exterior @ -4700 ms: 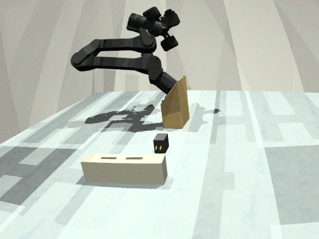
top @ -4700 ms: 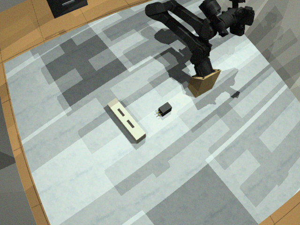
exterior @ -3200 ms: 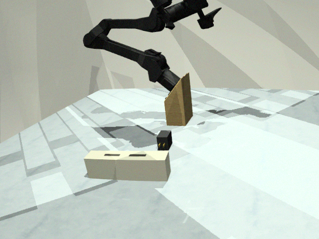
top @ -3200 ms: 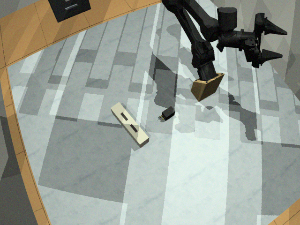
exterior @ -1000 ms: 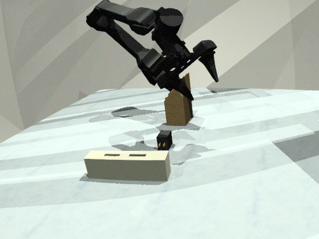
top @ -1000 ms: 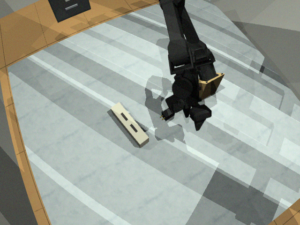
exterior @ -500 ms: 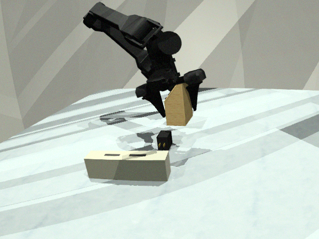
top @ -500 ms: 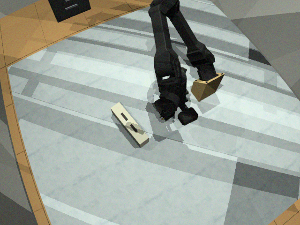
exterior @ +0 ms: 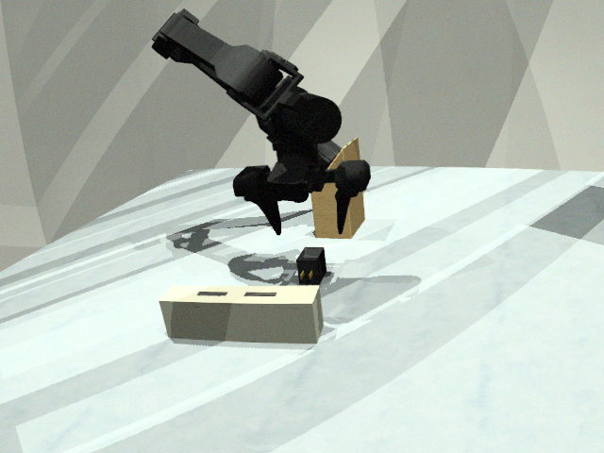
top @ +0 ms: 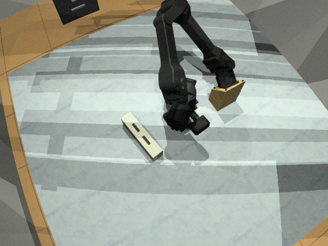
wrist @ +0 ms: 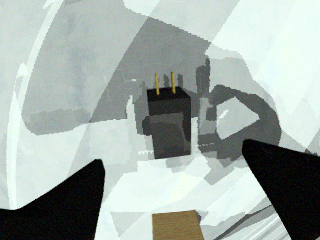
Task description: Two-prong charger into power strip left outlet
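The black charger [exterior: 310,265] [wrist: 171,130] lies on the table, its two gold prongs [wrist: 165,83] pointing toward the strip's side in the exterior view. In the top view it is hidden by the arm. The cream power strip [top: 154,148] [exterior: 268,324] lies in front of the charger, with two dark outlet slots on its top face. My gripper [exterior: 310,233] [wrist: 176,158] is open and empty, fingers pointing down above the charger, one to each side of it in the wrist view. Its fingertips are hidden in the top view.
A tan wedge-shaped block [top: 227,98] [exterior: 328,216] [wrist: 176,226] stands under the arm's base, behind the charger. A dark box [top: 76,13] with a light handle is at the upper left in the top view. The marble table top [top: 159,211] has a wooden border.
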{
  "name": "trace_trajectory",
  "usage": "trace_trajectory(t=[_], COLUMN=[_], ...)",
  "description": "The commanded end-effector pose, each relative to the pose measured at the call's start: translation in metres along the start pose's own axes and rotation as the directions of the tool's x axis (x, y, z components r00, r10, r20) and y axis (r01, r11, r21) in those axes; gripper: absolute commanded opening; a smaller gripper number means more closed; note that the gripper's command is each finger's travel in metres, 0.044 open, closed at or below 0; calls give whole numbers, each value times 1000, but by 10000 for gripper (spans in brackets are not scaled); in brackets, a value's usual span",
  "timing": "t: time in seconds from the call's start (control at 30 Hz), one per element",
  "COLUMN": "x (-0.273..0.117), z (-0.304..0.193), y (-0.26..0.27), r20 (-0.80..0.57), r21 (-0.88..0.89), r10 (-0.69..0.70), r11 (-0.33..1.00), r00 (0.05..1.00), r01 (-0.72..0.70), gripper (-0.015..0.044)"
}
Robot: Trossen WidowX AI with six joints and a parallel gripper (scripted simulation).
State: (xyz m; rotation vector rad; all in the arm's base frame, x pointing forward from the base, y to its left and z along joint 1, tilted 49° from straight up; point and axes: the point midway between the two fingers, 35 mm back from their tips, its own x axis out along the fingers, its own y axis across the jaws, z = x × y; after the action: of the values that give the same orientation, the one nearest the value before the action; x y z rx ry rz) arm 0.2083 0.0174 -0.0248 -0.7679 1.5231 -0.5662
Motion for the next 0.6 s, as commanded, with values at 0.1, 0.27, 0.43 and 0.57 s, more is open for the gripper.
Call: trace_trajectory(t=[0.1, 0.27, 0.43, 0.57], x=[9, 15, 21, 28], z=[2, 1, 2, 3], y=[-1, -1, -1, -1], r20=[2, 2, 2, 2], r21=[-4, -4, -4, -4], r10=[-7, -7, -6, -6], r11=[1000, 1000, 1000, 1000], r00=[1000, 1000, 1000, 1000], r01=[7, 7, 6, 6], gripper=[440, 440, 440, 440])
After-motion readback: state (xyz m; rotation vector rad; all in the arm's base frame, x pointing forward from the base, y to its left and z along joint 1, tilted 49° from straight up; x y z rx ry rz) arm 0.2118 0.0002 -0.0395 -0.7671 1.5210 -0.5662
